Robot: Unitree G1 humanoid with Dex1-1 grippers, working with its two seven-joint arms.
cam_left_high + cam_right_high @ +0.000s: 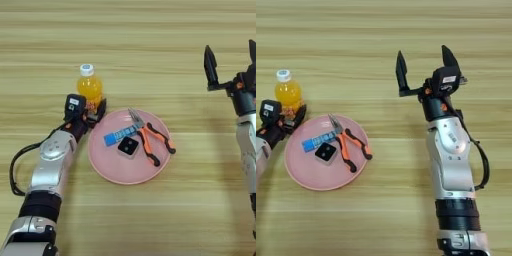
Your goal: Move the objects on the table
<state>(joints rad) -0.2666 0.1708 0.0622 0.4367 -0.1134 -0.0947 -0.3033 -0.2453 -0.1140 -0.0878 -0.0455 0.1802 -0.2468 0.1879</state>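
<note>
Bottle (90, 86) beside plate rim (100, 167), right gripper (424, 64) well apart.

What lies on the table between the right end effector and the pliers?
Only bare wooden table and the pink plate's rim lie between the open right end effector and the pliers. The right eye view shows this best.

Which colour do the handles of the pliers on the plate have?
The pliers have orange handles with black parts, seen best in the left eye view.
</note>
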